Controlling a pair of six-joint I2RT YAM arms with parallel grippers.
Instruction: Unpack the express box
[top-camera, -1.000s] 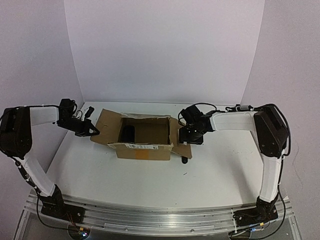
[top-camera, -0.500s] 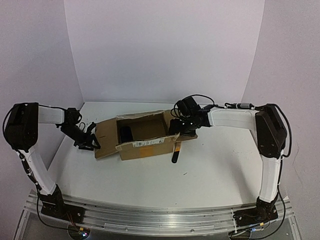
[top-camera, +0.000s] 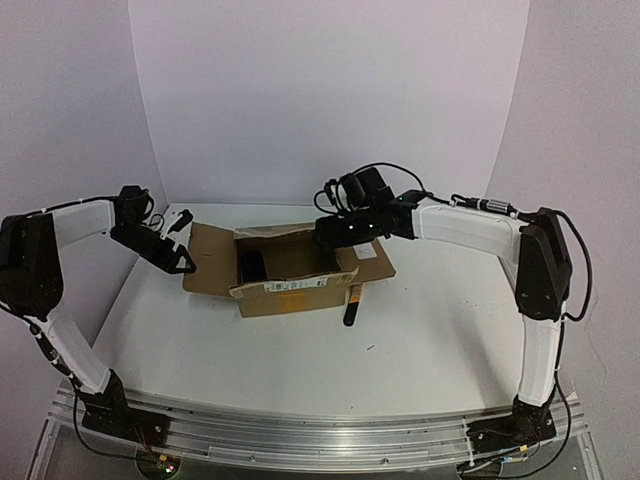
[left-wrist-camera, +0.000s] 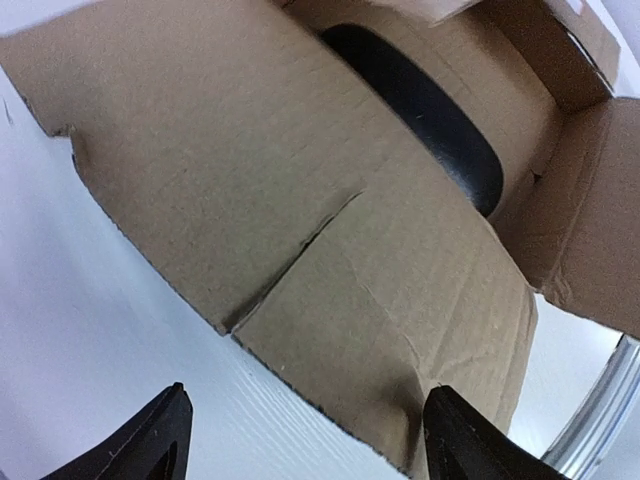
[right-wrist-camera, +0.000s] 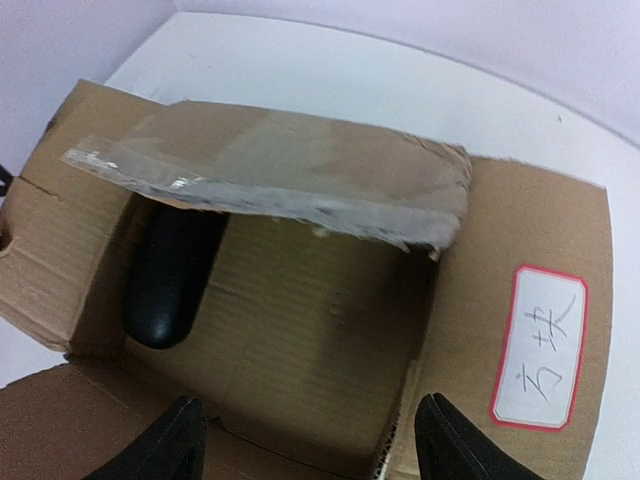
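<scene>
The box (top-camera: 290, 285) is laid open, a black oval (right-wrist-camera: 170, 280) inside. The left gripper (left-wrist-camera: 300, 440), beside its flap (left-wrist-camera: 230, 170), and the right gripper (right-wrist-camera: 310, 440), over it, are spread wide, empty.

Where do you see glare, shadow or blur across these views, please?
Top external: soft, even light, with the express box shadowed inside. Right wrist: glare on the clear tape, and the black oval object is dim. Left wrist: the cardboard flap is partly blurred, with a shadow by the right finger.
</scene>
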